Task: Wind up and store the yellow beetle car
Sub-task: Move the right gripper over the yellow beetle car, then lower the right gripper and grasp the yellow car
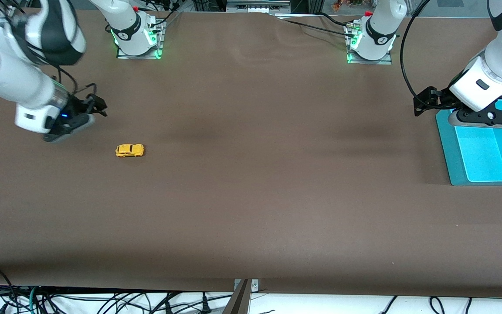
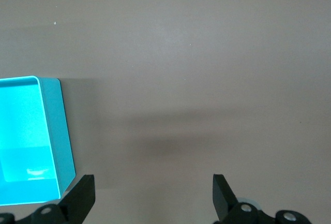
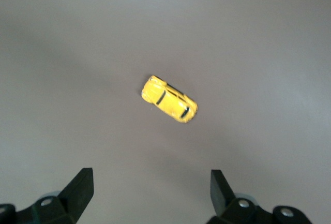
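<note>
- The teal bin (image 1: 486,152) is cut off at the picture's edge in the front view, and its farthest corner is covered by the left arm's wrist; only part of it (image 2: 49,131) shows in the left wrist view.
- The right gripper's fingertips are hidden under its own wrist in the front view, so its point sits on the dark hand (image 1: 72,124); the right wrist view (image 3: 150,190) shows the two fingers spread wide with nothing between them.
- The left gripper (image 1: 486,117) hangs over the farthest edge of the teal bin at the left arm's end of the table; its fingers are parted and empty in the left wrist view (image 2: 152,195).
- The yellow beetle car (image 1: 130,150) stands on its wheels on the brown table (image 1: 251,174), toward the right arm's end, well apart from the bin.
- The car (image 3: 169,99) is free of both grippers; the right gripper hovers over the table just beside it.
- Nothing lies between the car and the bin but bare tabletop.
- Loose cables (image 1: 103,303) trail below the table's nearest edge.
</note>
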Controlling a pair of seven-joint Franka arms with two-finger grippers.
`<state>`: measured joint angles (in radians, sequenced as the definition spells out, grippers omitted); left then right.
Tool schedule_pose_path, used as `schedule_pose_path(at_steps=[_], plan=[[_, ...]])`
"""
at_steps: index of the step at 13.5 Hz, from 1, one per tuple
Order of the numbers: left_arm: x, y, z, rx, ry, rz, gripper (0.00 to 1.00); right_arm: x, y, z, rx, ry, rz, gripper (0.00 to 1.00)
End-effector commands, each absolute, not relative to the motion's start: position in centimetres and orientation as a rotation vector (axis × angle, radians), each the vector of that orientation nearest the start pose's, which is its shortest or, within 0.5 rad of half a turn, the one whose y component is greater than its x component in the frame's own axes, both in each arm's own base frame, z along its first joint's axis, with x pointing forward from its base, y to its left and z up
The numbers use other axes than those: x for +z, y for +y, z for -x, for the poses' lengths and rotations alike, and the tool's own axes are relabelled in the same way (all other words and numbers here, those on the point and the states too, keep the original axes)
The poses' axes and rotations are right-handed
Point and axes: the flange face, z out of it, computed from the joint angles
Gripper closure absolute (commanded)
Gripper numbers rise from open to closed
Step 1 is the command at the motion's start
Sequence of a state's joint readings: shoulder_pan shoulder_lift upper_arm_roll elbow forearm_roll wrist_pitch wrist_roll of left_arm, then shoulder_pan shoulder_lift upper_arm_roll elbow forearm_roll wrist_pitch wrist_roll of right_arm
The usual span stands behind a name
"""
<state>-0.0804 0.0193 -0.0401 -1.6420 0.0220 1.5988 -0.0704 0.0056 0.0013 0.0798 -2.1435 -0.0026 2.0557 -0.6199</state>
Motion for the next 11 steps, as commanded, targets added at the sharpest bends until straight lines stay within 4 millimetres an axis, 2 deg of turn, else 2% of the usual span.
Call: schedule_pose_path(at_steps=[1, 3, 7, 9, 11], plan=[[59.1, -6.3, -55.3, 0.093, 0.116, 3.114, 0.00, 34.5, 4.2, -51.5, 0.032, -1.555, 2.717, 0.00], [59.1, -6.2, -55.3, 0.093, 0.114, 3.114, 0.00, 30.4, 4.2, -51.4, -0.002, -1.827, 2.550, 0.00], [59.1, -6.1, -55.3, 0.093, 0.111, 3.114, 0.00, 24.1, 4.3, -51.3, -0.013, -2.098, 2.322, 0.00], [59.1, -6.1, -55.3, 0.093, 0.111, 3.114, 0.00, 21.9, 4.2, -50.6, -0.039, -2.160, 2.277, 0.00], [59.1, -6.1, -55.3, 0.093, 0.111, 3.114, 0.00, 20.7, 4.3, -50.6, -0.057, -2.202, 2.245, 0.00]])
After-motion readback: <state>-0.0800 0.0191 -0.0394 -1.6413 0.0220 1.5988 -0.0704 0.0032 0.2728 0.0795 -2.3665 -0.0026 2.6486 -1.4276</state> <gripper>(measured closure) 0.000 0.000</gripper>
